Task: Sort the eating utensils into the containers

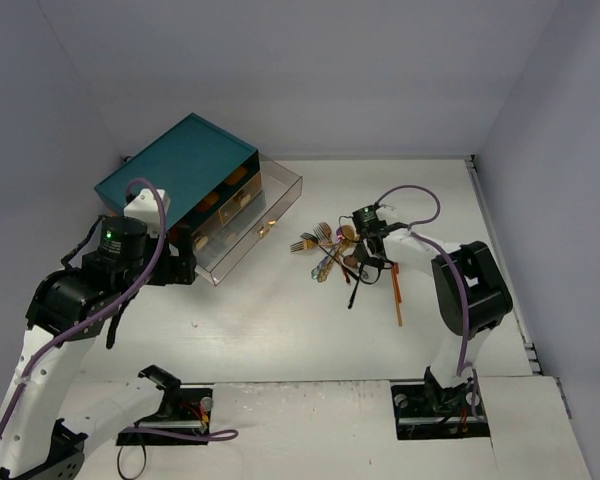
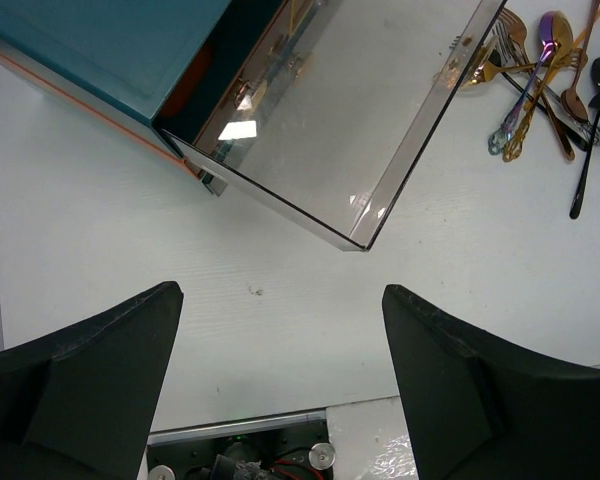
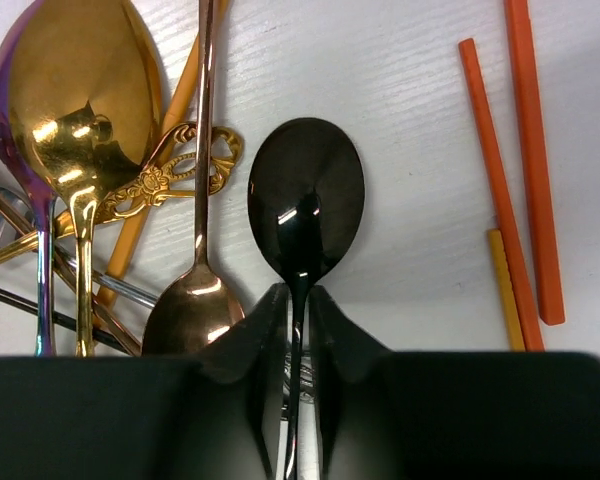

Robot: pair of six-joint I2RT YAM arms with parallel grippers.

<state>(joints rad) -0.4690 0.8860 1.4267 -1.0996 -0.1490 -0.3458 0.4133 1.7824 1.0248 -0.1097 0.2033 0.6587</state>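
The black spoon (image 3: pixel 305 205) sits at the right edge of the utensil pile (image 1: pixel 335 252), right of the table's middle, and the right gripper (image 3: pixel 298 315) pinches it: the two fingers (image 3: pixel 265 340) are pressed in on the thin handle just behind the bowl, which faces up and points away from the wrist. Whether the bowl rests on the table (image 3: pixel 400 70) or hangs just over it I cannot tell. Just left of it lies a copper spoon (image 3: pixel 190 310), its handle running straight away from the camera. Left of that is a gold spoon (image 3: pixel 80 90) lying over a purple one, and an ornate gold handle (image 3: pixel 180 178) crosses between them. To the right, apart from the pile, two orange chopsticks (image 3: pixel 528 150) lie side by side with a shorter yellow stick (image 3: pixel 505 290) touching the end of one. Left of the pile, well apart from the spoon, a clear drawer (image 1: pixel 255 215) stands pulled out of the teal chest (image 1: pixel 175 165) at the far left of the table. The left gripper (image 2: pixel 280 380) hovers over bare table on the near side of that drawer, spread wide and holding nothing.
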